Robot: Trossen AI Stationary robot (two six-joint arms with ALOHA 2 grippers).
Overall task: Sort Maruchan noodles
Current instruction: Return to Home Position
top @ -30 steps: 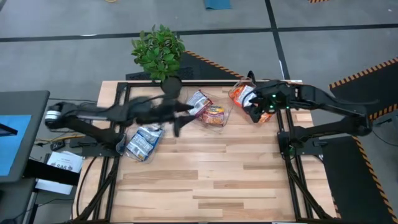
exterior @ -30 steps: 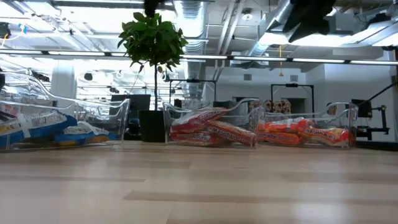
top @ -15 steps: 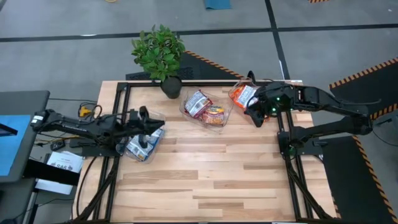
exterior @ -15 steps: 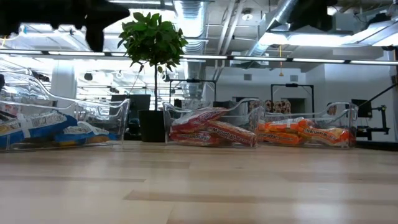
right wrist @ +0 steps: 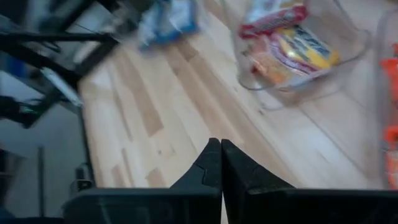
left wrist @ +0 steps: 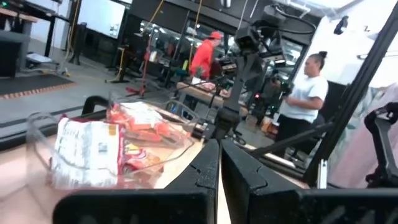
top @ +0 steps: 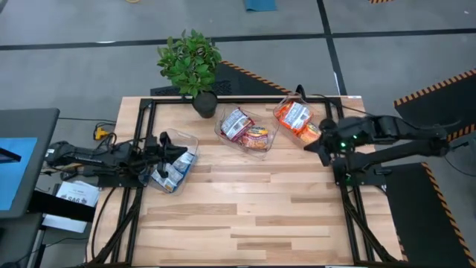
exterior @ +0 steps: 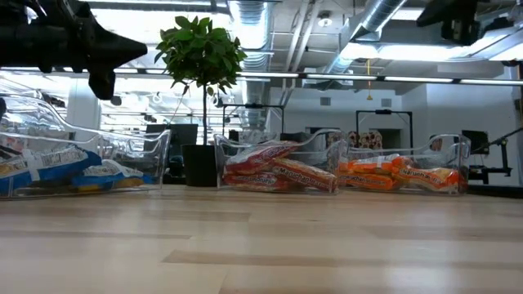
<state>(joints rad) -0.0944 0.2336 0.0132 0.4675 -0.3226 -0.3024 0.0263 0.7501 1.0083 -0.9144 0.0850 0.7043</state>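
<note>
Beside plant [exterior: 200, 49]: left bin [exterior: 159, 159] holds blue packets [exterior: 49, 163], middle bin [exterior: 327, 145] red packets [exterior: 278, 173], right bin [exterior: 451, 151] orange packets [exterior: 400, 175]. Left gripper [left wrist: 218, 147] and right gripper [right wrist: 221, 145] closed, empty.

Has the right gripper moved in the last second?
Yes. The right gripper has drawn back from over the right bin, toward the right edge of the table and slightly toward its front.

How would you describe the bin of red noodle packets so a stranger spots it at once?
Find the potted plant at the table's far edge. Of the three clear bins in a row near it, take the middle bin. Its packets are red-and-white; the left bin holds blue ones, the right bin orange ones.
</note>
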